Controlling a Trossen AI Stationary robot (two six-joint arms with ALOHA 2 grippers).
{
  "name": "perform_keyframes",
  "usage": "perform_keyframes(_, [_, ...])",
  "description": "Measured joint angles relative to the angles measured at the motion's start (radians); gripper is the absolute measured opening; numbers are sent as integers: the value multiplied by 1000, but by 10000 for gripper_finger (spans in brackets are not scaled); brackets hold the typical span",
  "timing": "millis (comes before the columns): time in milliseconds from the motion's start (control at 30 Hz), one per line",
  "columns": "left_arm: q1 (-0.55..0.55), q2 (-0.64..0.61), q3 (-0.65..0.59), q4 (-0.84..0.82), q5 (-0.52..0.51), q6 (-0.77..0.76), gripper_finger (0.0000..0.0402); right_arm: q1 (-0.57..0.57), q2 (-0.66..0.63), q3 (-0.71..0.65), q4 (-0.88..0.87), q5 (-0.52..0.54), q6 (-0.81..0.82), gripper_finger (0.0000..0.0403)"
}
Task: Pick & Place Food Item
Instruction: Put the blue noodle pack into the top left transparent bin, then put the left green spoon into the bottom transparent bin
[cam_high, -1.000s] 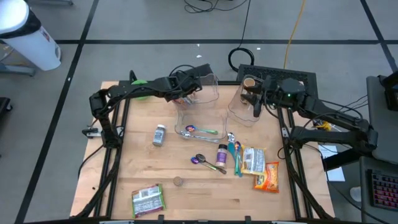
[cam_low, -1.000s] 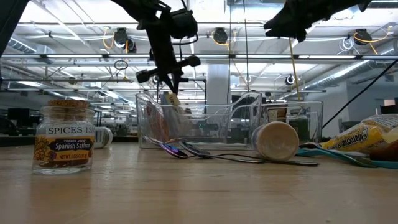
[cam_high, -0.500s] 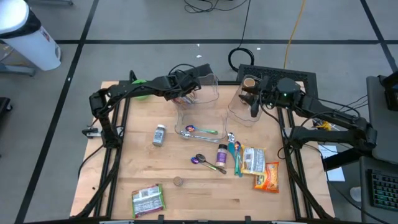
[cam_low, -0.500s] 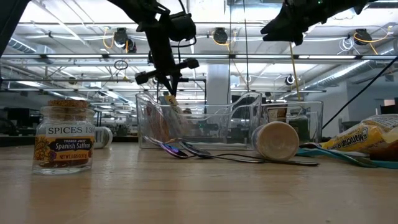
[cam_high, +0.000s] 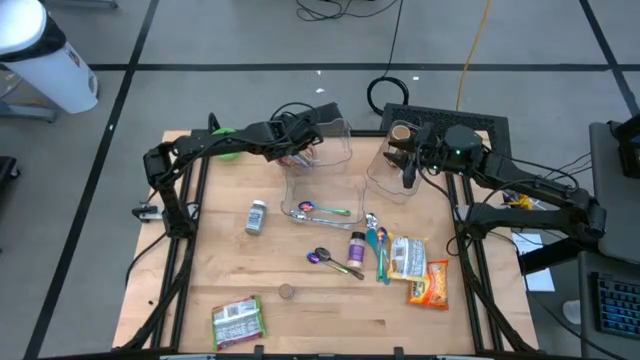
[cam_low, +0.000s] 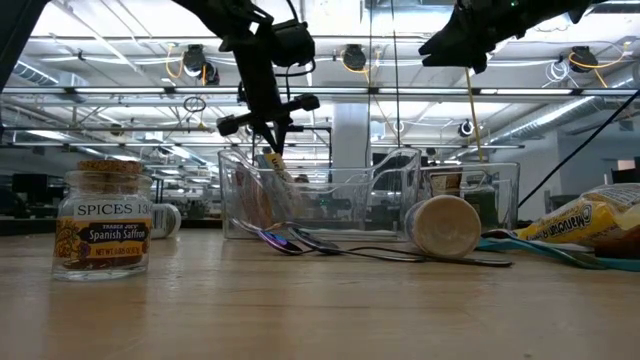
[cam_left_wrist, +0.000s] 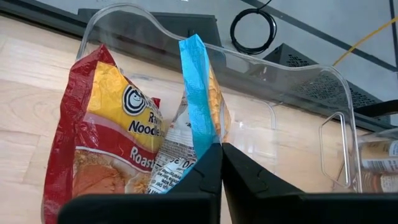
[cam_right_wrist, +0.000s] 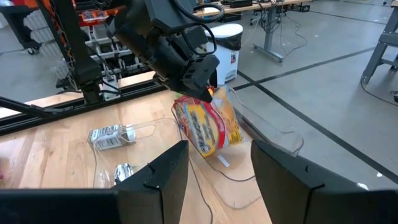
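1. The left pincer (cam_left_wrist: 221, 149) is clamped tight on the blue-edged top of a clear snack packet (cam_left_wrist: 189, 134), holding it down inside the left clear bin (cam_high: 320, 165) at the far middle of the desk (cam_high: 200, 290).
2. A red and yellow noodle pack (cam_left_wrist: 102, 137) stands in that same bin, touching the snack packet on its left side.
3. The right pincer (cam_high: 410, 170) hangs over the right clear bin (cam_high: 385, 180), fingers (cam_right_wrist: 155, 180) parted with nothing between them.
4. That right bin sits just beside the left one, and there's a cardboard-coloured tub (cam_high: 401, 133) at its far end.
5. Loose on the desk nearer in: a small spice jar (cam_high: 257, 216) lying on the left, some spoons (cam_high: 330, 210) in the middle, and a green packet (cam_high: 238, 320) at the near left edge.
6. Near right there's an orange snack bag (cam_high: 430, 285) with another pouch (cam_high: 405, 257) just beside it.
7. From the low view, a saffron jar (cam_low: 103, 222) stands upright closest to the camera.
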Motion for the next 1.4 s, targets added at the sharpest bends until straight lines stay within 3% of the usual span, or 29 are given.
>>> perform_keyframes(467, [0, 0, 0, 3, -3, 43, 123, 0, 0, 0, 0, -52, 0, 166])
perform_keyframes(733, [17, -44, 0, 3, 11, 175, 132, 0, 0, 0, 16, -52, 0, 167])
perform_keyframes(933, [49, -179, 0, 24, 76, 323, 132, 0, 0, 0, 22, -52, 0, 167])
perform_keyframes(1100, [18, -326, 0, 206, 133, 618, 132, 0, 0, 0, 22, -52, 0, 167])
perform_keyframes(1233, [-47, -412, 2, 461, 279, 886, 132, 0, 0, 0, 22, -51, 0, 167])
perform_keyframes(1400, [-85, -463, 2, 650, 439, 988, 132, 0, 0, 0, 22, -51, 0, 167])
